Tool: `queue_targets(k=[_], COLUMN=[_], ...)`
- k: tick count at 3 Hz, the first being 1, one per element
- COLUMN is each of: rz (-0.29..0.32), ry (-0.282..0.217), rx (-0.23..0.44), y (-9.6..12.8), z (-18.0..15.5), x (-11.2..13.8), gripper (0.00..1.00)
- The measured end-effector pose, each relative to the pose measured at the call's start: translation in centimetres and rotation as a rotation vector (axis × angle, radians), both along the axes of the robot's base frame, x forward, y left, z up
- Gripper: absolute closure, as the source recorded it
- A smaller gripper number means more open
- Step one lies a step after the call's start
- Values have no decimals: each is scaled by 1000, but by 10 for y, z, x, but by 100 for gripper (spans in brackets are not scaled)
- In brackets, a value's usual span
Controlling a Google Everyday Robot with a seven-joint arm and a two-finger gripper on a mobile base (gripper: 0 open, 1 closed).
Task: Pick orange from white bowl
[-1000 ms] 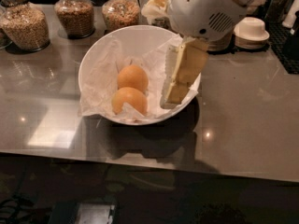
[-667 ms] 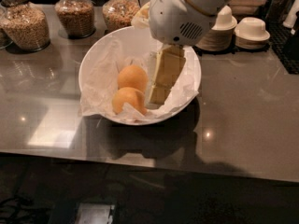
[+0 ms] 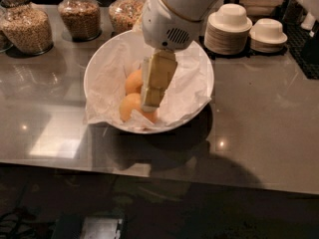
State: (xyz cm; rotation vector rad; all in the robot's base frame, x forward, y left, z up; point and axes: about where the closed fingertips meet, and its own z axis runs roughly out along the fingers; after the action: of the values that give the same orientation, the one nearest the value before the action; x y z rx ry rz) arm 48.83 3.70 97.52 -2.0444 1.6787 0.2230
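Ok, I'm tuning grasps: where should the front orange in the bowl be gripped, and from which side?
Across its widest middle, from straight above: the front orange is round, lies low in the sloping bowl, and the rear orange sits close behind, so side approaches look blocked. The tool hangs over it inside the bowl.

A dark, glossy stone counter (image 3: 259, 133) fills the scene, with a pale patch of reflected light (image 3: 55, 139) at its left. Three glass jars of grain (image 3: 79, 14) line the back edge. Two stacks of plates (image 3: 229, 31), each topped by a small bowl, stand back right. The floor (image 3: 209, 218) in front lies in shadow. The gripper (image 3: 149, 103) hangs over mid-counter.
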Motion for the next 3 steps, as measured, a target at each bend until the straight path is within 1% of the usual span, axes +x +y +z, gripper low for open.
queue_targets(k=[1, 2, 3], rz=[-80, -224, -294], ry=[45, 51, 85], rx=[47, 88, 108], y=[8, 29, 29], z=[4, 9, 11], x=[5, 16, 15], gripper=[0, 0, 0])
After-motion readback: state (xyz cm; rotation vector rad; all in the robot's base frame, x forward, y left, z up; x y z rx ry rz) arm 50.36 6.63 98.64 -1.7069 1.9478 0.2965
